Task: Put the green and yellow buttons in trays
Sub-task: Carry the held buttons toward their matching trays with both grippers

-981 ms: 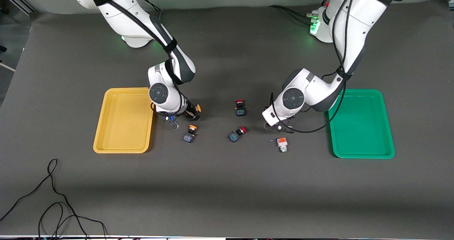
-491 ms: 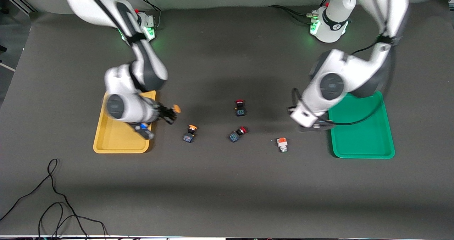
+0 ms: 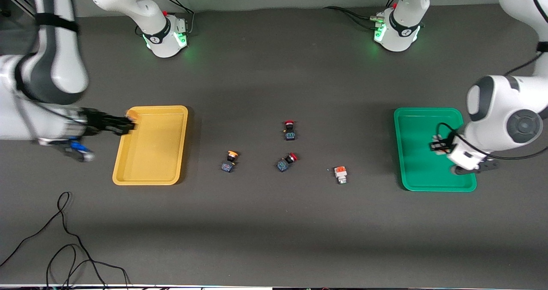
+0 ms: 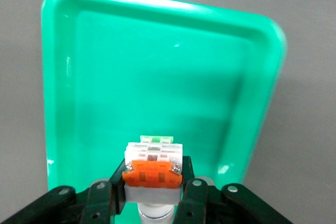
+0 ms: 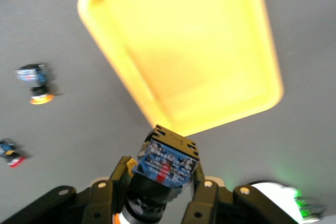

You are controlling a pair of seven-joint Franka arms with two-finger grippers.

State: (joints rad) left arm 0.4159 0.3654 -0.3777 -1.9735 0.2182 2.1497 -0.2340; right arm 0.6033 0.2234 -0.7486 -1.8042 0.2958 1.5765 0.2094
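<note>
My right gripper (image 3: 125,125) is shut on a black-bodied button with a yellow-orange cap (image 3: 132,115), over the rim of the yellow tray (image 3: 150,157). The right wrist view shows that button (image 5: 167,162) between the fingers, beside the yellow tray (image 5: 199,51). My left gripper (image 3: 436,146) is shut on a white-grey button with an orange block (image 4: 153,167), over the green tray (image 3: 417,170), which also shows in the left wrist view (image 4: 157,77). Another yellow-capped button (image 3: 231,160) and another white-grey button (image 3: 341,174) lie on the mat between the trays.
Two black switches with red caps (image 3: 290,130) (image 3: 287,161) lie mid-table between the trays. Loose black cables (image 3: 64,238) lie near the front edge at the right arm's end. Both arm bases stand at the table's back edge.
My right gripper has carried its yellow-capped button from mid-table to the yellow tray's edge. My left gripper has swung from beside the mid-table buttons to over the green tray.
</note>
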